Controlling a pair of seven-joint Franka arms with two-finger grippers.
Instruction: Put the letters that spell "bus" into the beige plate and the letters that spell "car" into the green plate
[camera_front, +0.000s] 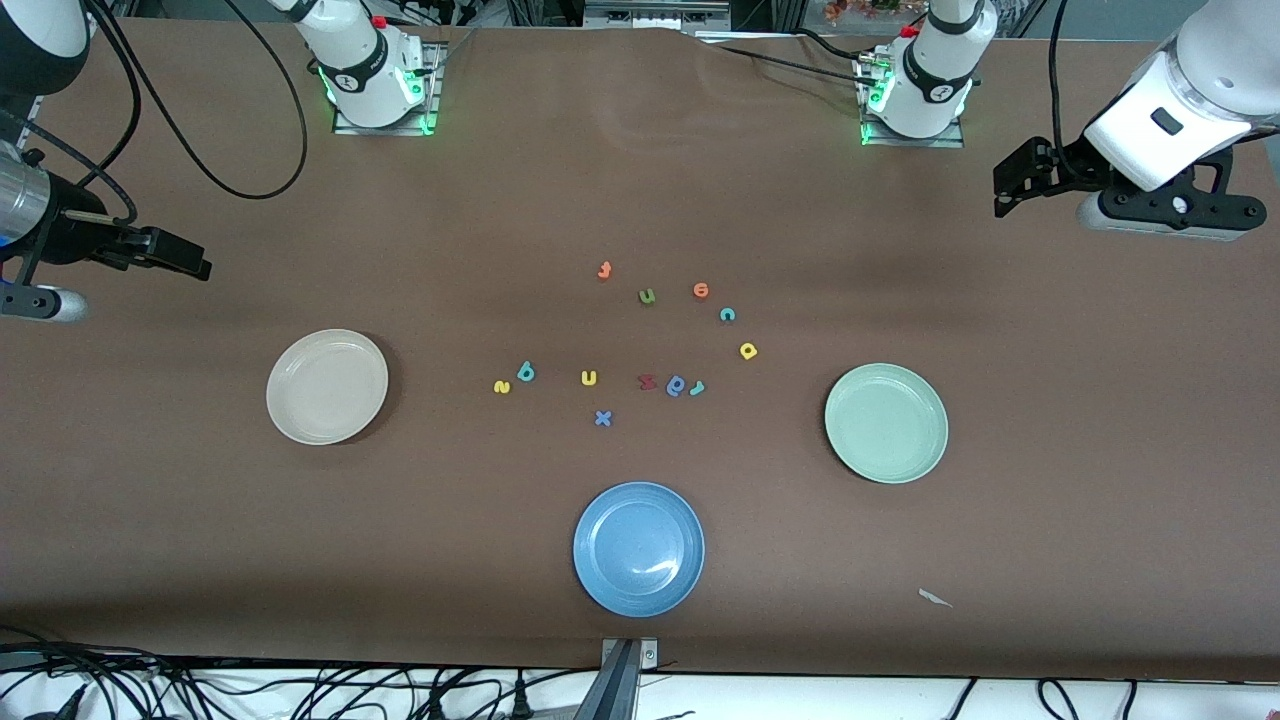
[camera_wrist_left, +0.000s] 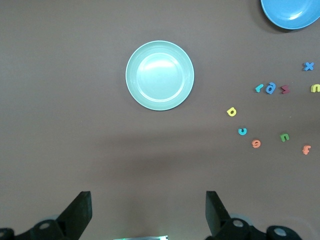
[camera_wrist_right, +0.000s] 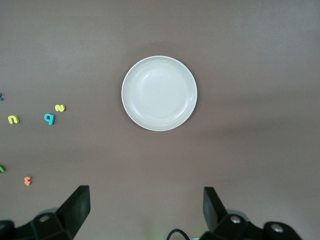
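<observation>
The left tool (camera_wrist_left: 147, 212) hung open and empty over the bare surface (camera_front: 1000, 560) at its own end, off to the side of the green plate (camera_front: 886, 423). The right tool (camera_wrist_right: 145, 210) waited likewise, open off to the side of the beige plate (camera_front: 327, 386). Both plates held nothing; the teal "b" (camera_front: 525, 373), yellow "s" (camera_front: 501, 387), yellow "u" (camera_front: 589, 378), teal "c" (camera_front: 728, 315), yellow "a" (camera_front: 748, 351) and teal "r" (camera_front: 697, 388) lay scattered between them.

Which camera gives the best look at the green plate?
The left wrist view: the green plate sits whole and large near the middle, plainly empty. The front view shows it whole too, but smaller. The right wrist view does not show it.
</observation>
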